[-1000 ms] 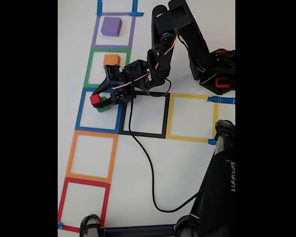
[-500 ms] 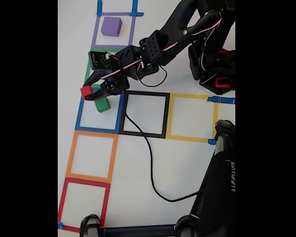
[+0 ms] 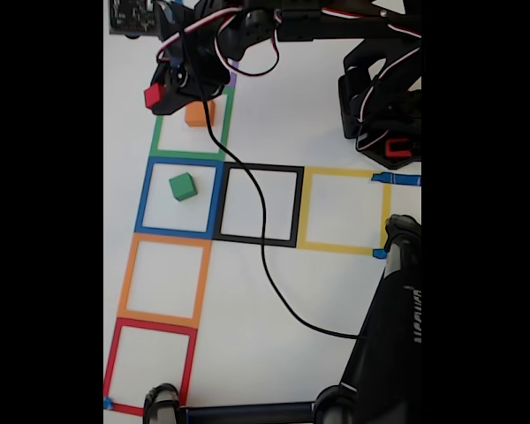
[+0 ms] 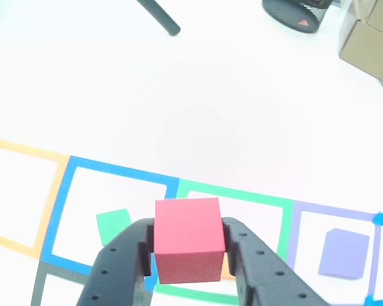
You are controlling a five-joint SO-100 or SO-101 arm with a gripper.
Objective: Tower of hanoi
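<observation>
We hold the red cube clamped in our claw, lifted clear above the bench so it passes over the orange cube and green cube.

Fixed view: taped squares form a column down the left of the frame, with two more squares branching right from the third one down. Gripper sits at upper left, closed around the smallest cube, held above the table. A second cube lies just right of it, partly under the arm, inside the second square. A third cube rests below, in the third square. Arm base stands at upper right. A cable trails from the gripper down toward lower right.

Other view: the held cube sits at bottom centre between the jaws; the third cube lies left of it, the largest cube at lower right.
</observation>
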